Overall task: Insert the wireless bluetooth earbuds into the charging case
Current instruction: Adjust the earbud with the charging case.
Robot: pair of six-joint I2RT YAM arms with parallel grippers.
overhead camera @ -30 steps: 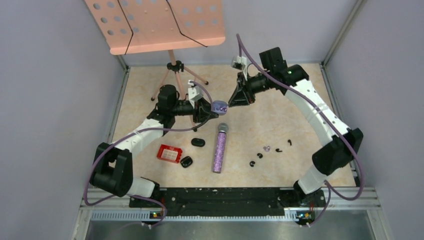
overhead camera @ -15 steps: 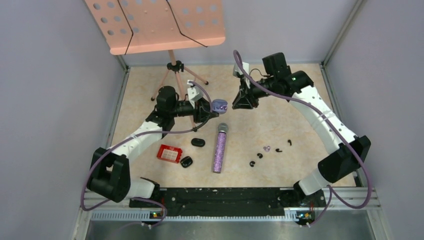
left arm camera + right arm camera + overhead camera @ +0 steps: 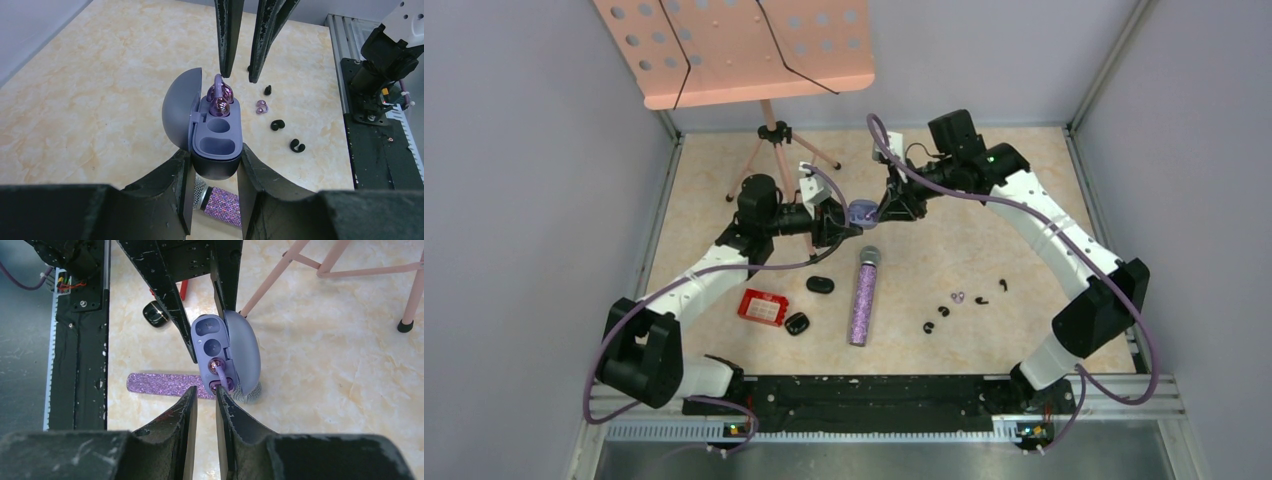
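Returned right claw (image 3: 240,77) to open lilac clamshell charging case (image 3: 216,132) pinched aloft in left claw (image 3: 215,152), barely spread and empty beside glossy purple earbud (image 3: 219,97) perched in its far end; likely needs seating push.

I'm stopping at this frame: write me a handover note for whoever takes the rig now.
Left gripper: shut on the open purple case, held off the table.
Right gripper: slightly open, empty, tips at the purple earbud in the case.
Done: that earbud is in one slot, perhaps not fully seated.
Left: other slot empty; second purple earbud and four black earbuds lie on the table.
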